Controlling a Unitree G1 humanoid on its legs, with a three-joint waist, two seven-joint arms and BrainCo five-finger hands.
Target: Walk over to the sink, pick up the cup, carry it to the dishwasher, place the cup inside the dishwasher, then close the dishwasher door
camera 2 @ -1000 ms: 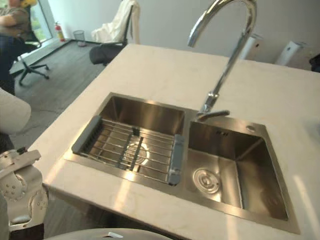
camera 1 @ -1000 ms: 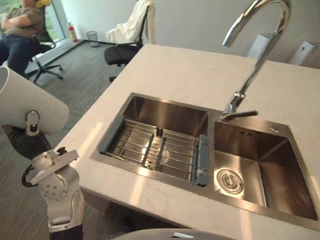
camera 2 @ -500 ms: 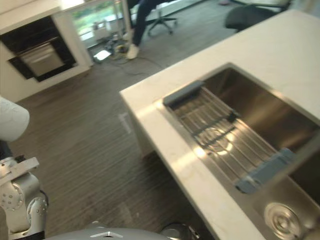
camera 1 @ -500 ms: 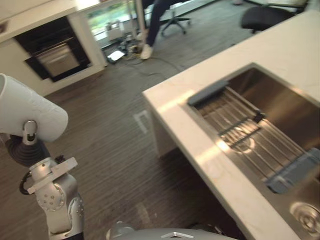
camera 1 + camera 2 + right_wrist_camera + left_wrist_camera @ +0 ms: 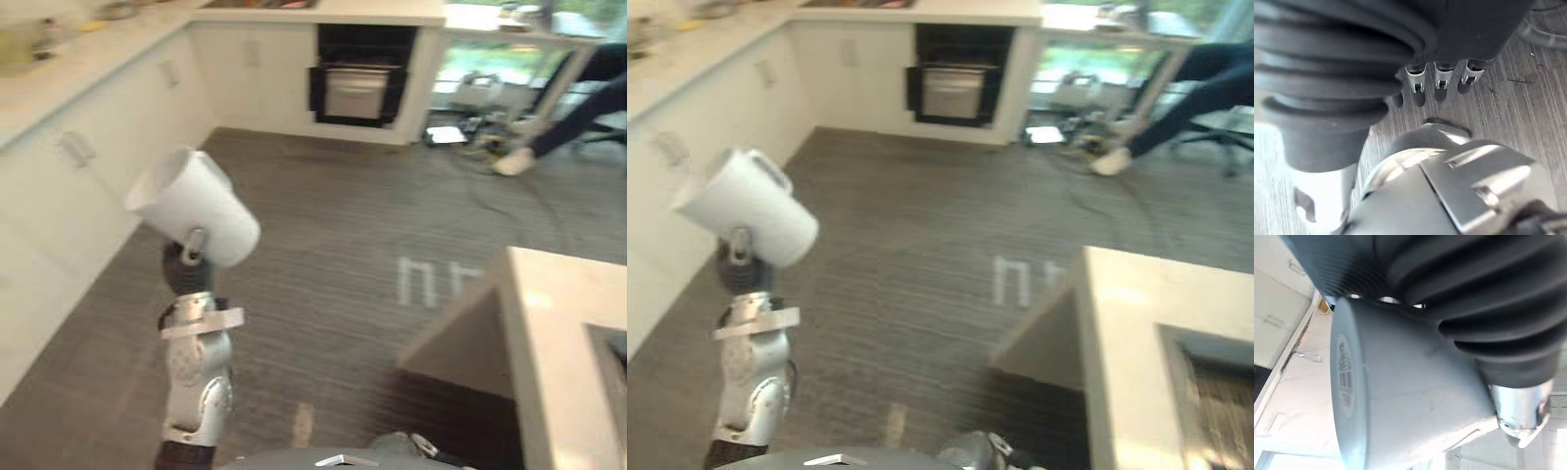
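Note:
A white cup is held up in the air, tilted, its mouth toward the upper left. My left hand is shut on it from below, with one finger showing over its side. Close up in the left wrist view, the cup lies against the hand's dark ribbed cover. A dark built-in appliance with a silver front panel stands in the far white cabinets. My right hand hangs above the floor with its fingers relaxed and nothing in them.
White lower cabinets run along the left under a worktop. The pale counter corner juts in at the lower right. A person's leg and shoe show at the far right. Grey striped floor lies between.
The camera has swung left, away from the sink and toward the floor and cabinets. The cup stays in my left hand, now showing nearer the middle of the view.

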